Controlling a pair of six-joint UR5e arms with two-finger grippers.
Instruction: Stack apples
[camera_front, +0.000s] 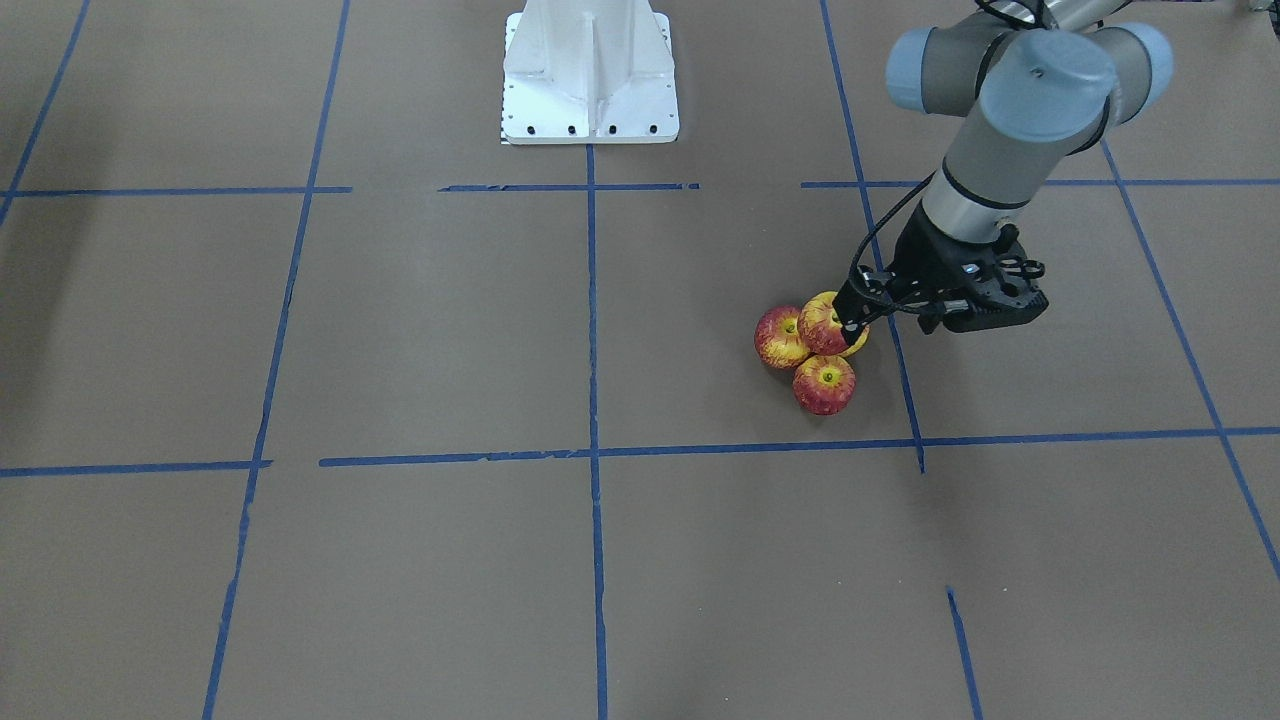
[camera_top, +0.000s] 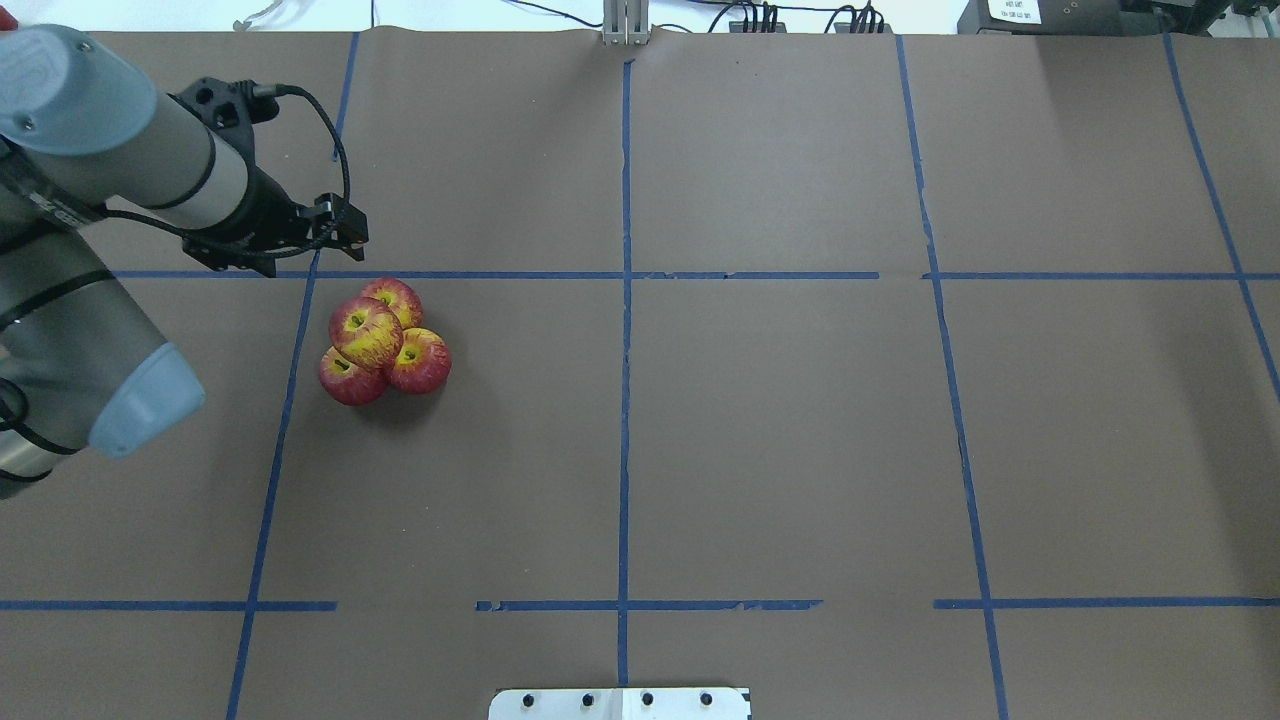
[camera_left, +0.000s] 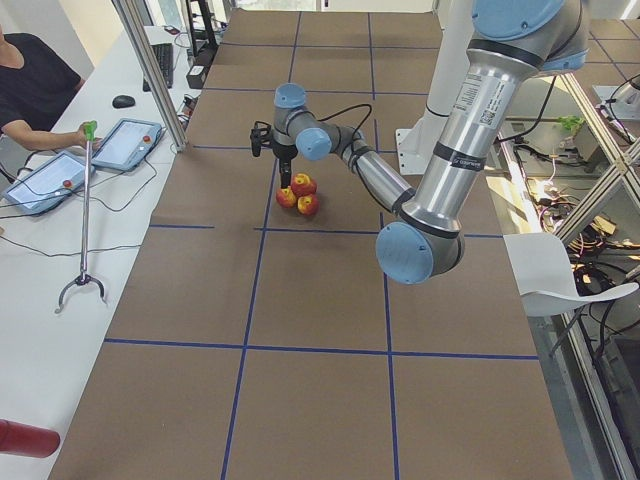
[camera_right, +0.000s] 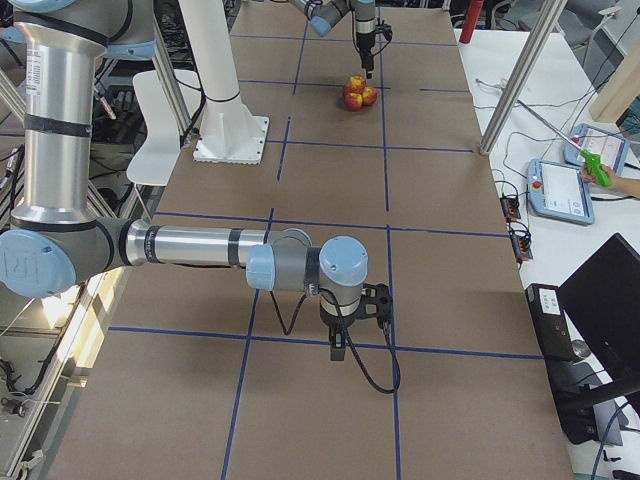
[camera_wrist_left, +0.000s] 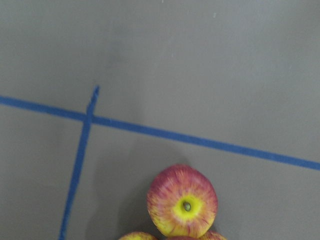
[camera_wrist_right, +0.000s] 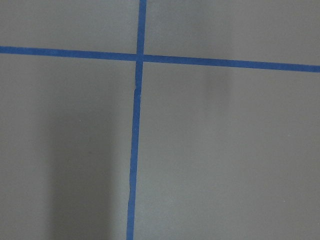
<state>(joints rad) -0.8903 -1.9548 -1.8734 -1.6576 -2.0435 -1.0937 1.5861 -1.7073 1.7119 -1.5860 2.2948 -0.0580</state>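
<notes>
A robotics lab. A large table (camera_top: 800, 450) covered in brown paper is marked into a grid with blue tape (camera_top: 624, 400). A left robot arm (camera_left: 470, 120) and a right robot arm (camera_right: 190, 245), both grey industrial models, reach over it near a white pedestal (camera_front: 590, 70). Aluminium frame posts (camera_left: 150, 70) stand alongside. At a white side bench (camera_left: 40, 260) an operator (camera_left: 30, 85) sits by teach pendants (camera_left: 127, 142), with a laptop (camera_right: 605, 300) and cables (camera_top: 760, 12) nearby.

Left tool (camera_front: 851, 322) hides part of the top apple (camera_front: 817, 326); right tool (camera_right: 338, 349) too small to judge.

Brown table (camera_top: 800, 450), blue tape grid (camera_top: 624, 450)
</notes>
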